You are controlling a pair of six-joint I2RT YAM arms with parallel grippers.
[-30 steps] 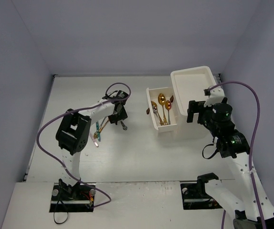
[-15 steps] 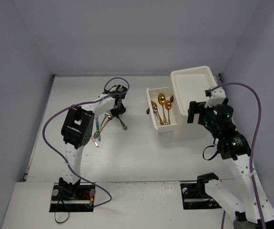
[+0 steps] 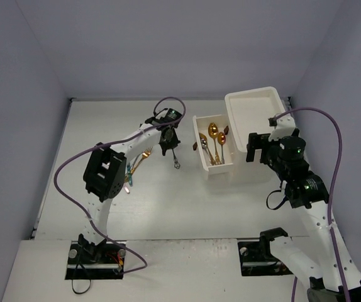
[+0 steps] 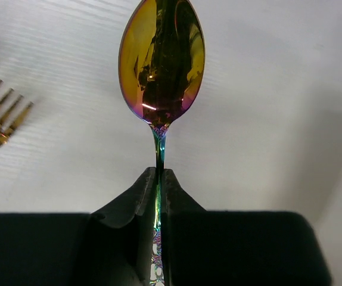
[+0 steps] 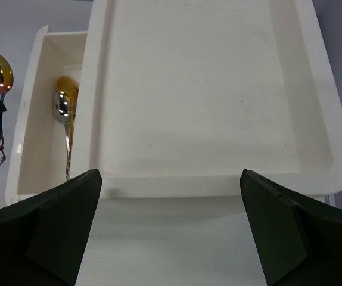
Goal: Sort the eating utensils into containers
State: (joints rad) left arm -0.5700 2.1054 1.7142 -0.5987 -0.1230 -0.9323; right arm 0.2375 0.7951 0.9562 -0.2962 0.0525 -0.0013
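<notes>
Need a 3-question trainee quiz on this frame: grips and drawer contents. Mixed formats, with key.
1. True or false: the left end effector is shut on a spoon.
2. Pick one: the right end effector is A) open and empty, B) shut on the spoon, C) shut and empty.
3. Fill in: the open drawer holds several ___.

Key: 1 true; 2 A; 3 spoons.
</notes>
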